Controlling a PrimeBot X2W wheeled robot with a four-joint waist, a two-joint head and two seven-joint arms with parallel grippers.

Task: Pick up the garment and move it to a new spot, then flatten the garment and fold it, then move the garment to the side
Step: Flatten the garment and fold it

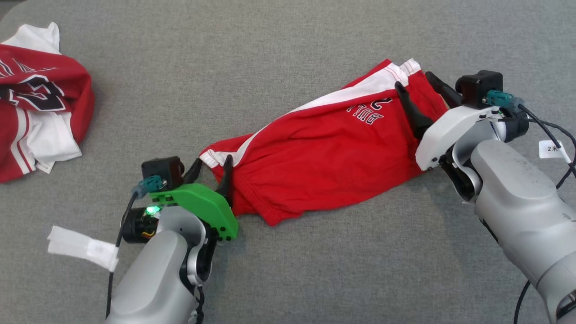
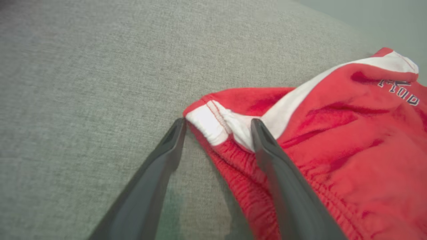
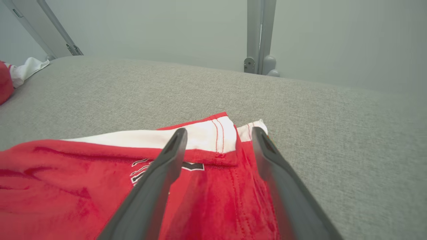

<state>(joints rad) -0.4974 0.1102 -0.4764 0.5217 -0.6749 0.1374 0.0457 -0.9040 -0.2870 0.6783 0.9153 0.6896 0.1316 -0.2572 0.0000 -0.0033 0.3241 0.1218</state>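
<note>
Two grippers at opposite ends of red shorts (image 1: 328, 157); I see shorts lying stretched out, rumpled, on grey surface (image 1: 288, 36). Left gripper (image 1: 213, 161) at waistband end: jaws wide, white-striped corner lies between fingers (image 2: 160, 166), not pinched. Right gripper (image 1: 413, 79) at leg-hem end: jaws wide, spread over cloth, nothing gripped. Red-white jersey (image 1: 40, 103) bunched well apart from shorts, beyond waistband end.
</note>
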